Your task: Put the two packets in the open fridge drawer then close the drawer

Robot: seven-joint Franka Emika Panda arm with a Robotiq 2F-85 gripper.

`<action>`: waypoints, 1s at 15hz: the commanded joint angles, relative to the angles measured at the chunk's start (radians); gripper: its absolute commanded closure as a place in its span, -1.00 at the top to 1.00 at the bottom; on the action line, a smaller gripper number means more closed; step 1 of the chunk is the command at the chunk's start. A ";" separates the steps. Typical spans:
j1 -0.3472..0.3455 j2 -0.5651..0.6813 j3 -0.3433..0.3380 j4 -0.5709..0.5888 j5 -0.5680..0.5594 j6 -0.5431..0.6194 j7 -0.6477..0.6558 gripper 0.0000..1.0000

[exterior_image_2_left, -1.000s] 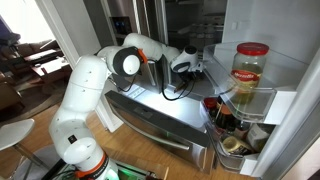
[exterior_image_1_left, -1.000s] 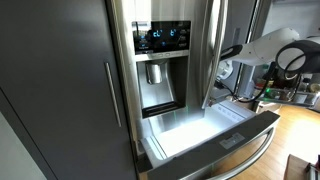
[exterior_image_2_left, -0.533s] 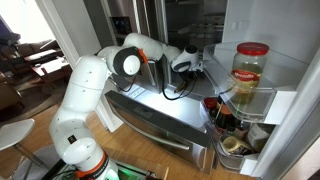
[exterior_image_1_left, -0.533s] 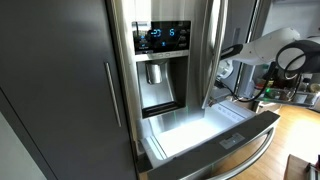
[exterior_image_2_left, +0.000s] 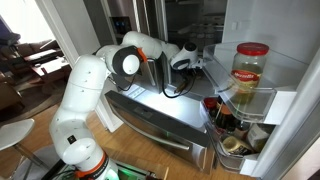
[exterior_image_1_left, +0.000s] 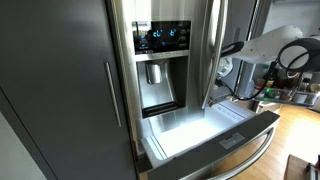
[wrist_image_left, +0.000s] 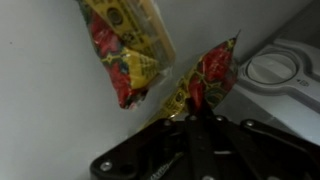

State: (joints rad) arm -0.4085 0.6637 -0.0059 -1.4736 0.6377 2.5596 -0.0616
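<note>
Wrist view, from the left: the upper packet point(wrist_image_left: 125, 45), yellow and red, lies against a white surface. Just beside it, the lower packet point(wrist_image_left: 208, 75) stands tilted. Its bottom corner is pinched in the gripper point(wrist_image_left: 193, 122), and I see the fingers pressed together on it. Further right is a white round fitting point(wrist_image_left: 272, 70). I cannot tell from here whether this white surface belongs to the drawer. In both exterior views the fridge drawer point(exterior_image_1_left: 245, 130) point(exterior_image_2_left: 160, 122) stands pulled out, and the arm point(exterior_image_1_left: 265, 45) reaches over it.
</note>
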 commanded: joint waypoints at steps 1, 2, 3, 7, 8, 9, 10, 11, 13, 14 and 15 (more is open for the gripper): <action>-0.011 -0.050 0.011 -0.031 0.006 -0.014 -0.028 -0.97; -0.017 -0.057 0.019 -0.029 0.013 0.001 -0.054 -0.97; -0.020 -0.068 0.024 -0.032 0.021 -0.005 -0.063 -0.97; -0.004 -0.172 0.016 -0.120 0.010 -0.049 -0.065 -0.97; -0.001 -0.205 0.016 -0.150 0.014 -0.058 -0.070 -0.97; 0.006 -0.237 0.011 -0.178 0.012 -0.069 -0.070 -0.97; 0.008 -0.276 0.009 -0.216 0.016 -0.089 -0.077 -0.97; 0.020 -0.316 -0.008 -0.256 0.000 -0.116 -0.056 -0.97; 0.046 -0.401 -0.045 -0.342 -0.041 -0.174 -0.014 -0.97; 0.051 -0.437 -0.055 -0.373 -0.049 -0.212 -0.012 -0.97; 0.066 -0.482 -0.080 -0.423 -0.085 -0.247 0.020 -0.97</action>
State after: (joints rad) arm -0.3810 0.3397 -0.0251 -1.7235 0.6172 2.3921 -0.0979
